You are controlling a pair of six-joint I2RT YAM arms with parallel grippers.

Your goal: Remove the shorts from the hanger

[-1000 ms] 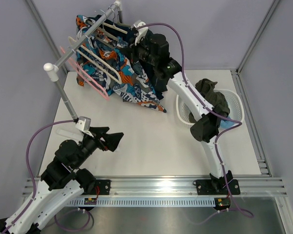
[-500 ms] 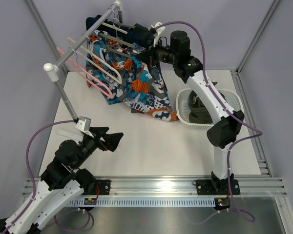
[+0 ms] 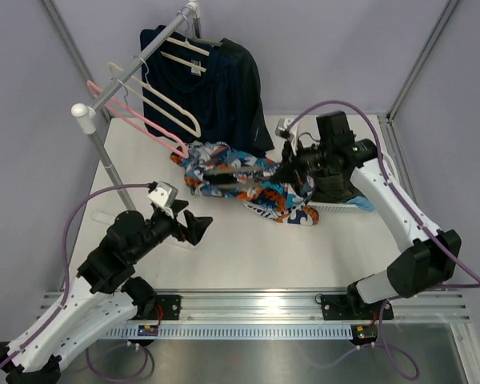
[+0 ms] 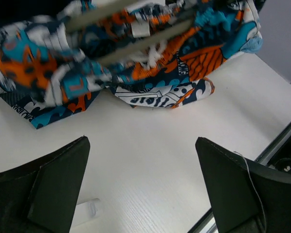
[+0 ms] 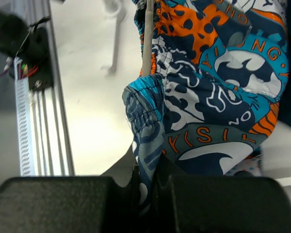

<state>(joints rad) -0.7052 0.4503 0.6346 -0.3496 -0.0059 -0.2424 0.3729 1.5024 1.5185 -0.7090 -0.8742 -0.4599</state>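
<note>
**Far-left corner of the tabletop (image 3: 248,260).** A clothes rack (image 3: 136,62) stands here, its rail sloping toward the far edge. On the rail hang a pink hanger (image 3: 148,126), bare cream hangers (image 3: 164,104) and dark navy garments (image 3: 228,88).

**Near-left area.** The left gripper (image 3: 194,228) is well above the tabletop and points toward the middle. Its jaws are spread wide and hold nothing. In the left wrist view, the left gripper (image 4: 141,145) has bare white tabletop between its fingers. It is well short of the shorts.

**Middle of the tabletop.** The patterned shorts (image 3: 240,178), in orange, teal, navy and white, are off the rail. They are bunched in a band running left to right, just below the hem of the navy garments. In the left wrist view, the lower folds of the shorts (image 4: 150,82) touch the tabletop. A pale hanger (image 4: 131,39) is among the fabric, two of its bars showing. I cannot tell whether the shorts are clipped to it.

**Right of middle.** The right gripper (image 3: 292,170) is at the right end of the shorts. In the right wrist view, the right gripper (image 5: 145,187) has its jaws pinched together on a gathered teal fold of the shorts (image 5: 213,97).

**Right edge.** A white basket (image 3: 340,207) sits mostly hidden behind the right arm.
</note>
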